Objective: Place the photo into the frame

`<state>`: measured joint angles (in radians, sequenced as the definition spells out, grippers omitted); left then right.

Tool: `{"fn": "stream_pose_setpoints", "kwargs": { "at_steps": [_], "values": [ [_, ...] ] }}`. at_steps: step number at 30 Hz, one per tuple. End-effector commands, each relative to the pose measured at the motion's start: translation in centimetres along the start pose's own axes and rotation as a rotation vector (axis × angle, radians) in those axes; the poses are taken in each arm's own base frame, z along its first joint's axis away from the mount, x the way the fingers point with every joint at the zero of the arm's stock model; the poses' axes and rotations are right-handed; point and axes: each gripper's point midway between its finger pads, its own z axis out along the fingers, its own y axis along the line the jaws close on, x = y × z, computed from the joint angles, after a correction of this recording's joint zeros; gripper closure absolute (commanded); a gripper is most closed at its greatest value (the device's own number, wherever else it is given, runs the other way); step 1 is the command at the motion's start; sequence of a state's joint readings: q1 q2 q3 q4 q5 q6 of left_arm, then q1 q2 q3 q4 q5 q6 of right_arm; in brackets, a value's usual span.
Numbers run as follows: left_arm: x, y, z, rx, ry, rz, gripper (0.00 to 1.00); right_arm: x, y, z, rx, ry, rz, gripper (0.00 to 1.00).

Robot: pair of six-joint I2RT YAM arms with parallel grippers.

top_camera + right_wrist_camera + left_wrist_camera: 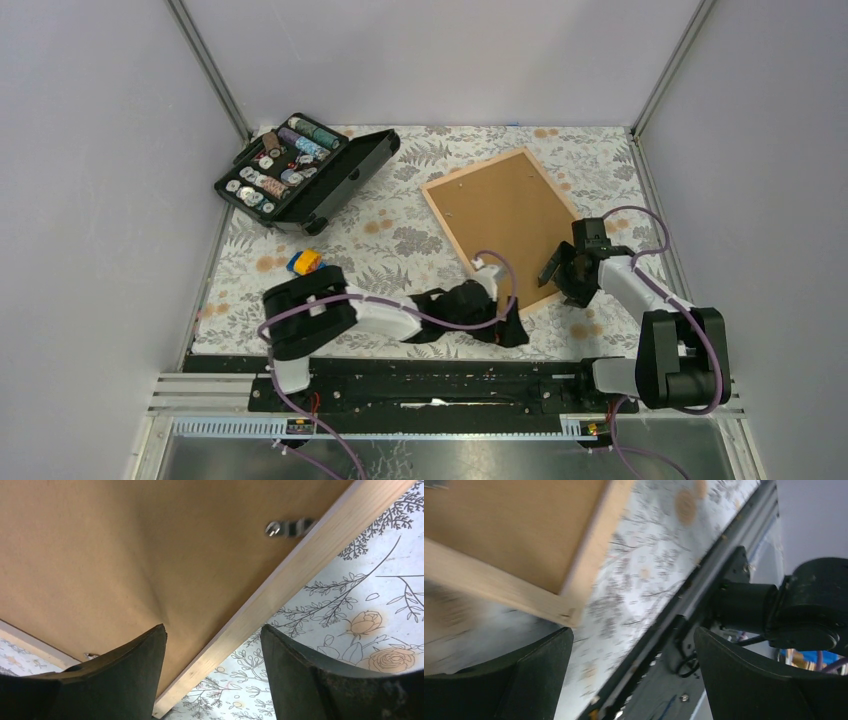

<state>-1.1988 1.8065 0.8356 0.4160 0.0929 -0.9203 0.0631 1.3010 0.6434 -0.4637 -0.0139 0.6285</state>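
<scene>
The frame of pale wood lies face down right of centre on the flowered cloth, a brown backing board filling it. The photo is out of view. My left gripper hovers open just off the frame's near corner, nothing between its fingers. In the left wrist view that gripper looks past the corner onto cloth and the table's edge rail. My right gripper is open over the frame's near rail. Its jaws stand either side of that rail without touching it. A metal clip sits on the board.
An open black case of poker chips stands at the back left. A small blue, orange and yellow object lies near the left arm. A black metal rail runs along the table's near edge. Grey walls close in on three sides.
</scene>
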Motion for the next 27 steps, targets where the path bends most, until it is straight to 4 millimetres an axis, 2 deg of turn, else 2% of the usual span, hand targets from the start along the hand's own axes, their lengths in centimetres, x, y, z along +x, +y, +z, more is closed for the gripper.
{"fn": "stream_pose_setpoints", "kwargs": {
  "at_steps": [1,3,5,7,9,12,13,17,20,23,27],
  "values": [
    [2.8,-5.2,2.2,0.116,0.111,0.062,0.05,0.6,-0.4,-0.3,-0.002,0.012,-0.054,0.26],
    [3.3,-6.0,2.3,0.115,0.123,0.101,0.05,0.1,-0.8,-0.6,0.021,-0.019,-0.04,0.3],
    [3.1,-5.9,1.6,0.096,0.11,0.112,0.04,-0.6,-0.5,-0.8,0.018,-0.04,-0.039,0.34],
    [2.2,-5.1,0.3,0.068,0.075,0.111,0.04,-1.4,-0.3,-1.0,0.036,-0.049,-0.046,0.51],
    [0.8,-4.4,-1.5,0.046,0.033,0.108,0.03,-1.9,-0.4,-0.9,0.069,-0.034,-0.069,0.65],
    [-1.8,-3.8,-4.7,0.019,-0.055,0.11,0.02,-2.3,-1.2,-0.7,0.135,-0.018,-0.092,0.71],
    [-2.8,-3.5,-5.7,0.005,-0.087,0.116,0.01,-2.4,-1.1,-0.7,0.131,-0.012,-0.113,0.77],
    [-6.1,-3.9,-10.2,-0.003,-0.203,0.144,0.01,-2.4,-0.6,-0.6,0.111,0.018,-0.173,0.99],
    [-7.8,-4.8,-13.6,0.013,-0.258,0.157,0.01,-2.6,-0.3,-0.2,0.102,0.043,-0.224,1.0],
    [-9.7,-6.9,-17.9,0.048,-0.308,0.187,0.01,-3.8,-0.3,-0.5,0.123,0.023,-0.293,1.0],
    [-12.9,-9.1,-23.6,0.025,-0.393,0.262,0.01,-3.9,1.8,-1.3,-0.003,0.033,-0.401,1.0]
  ]
}}
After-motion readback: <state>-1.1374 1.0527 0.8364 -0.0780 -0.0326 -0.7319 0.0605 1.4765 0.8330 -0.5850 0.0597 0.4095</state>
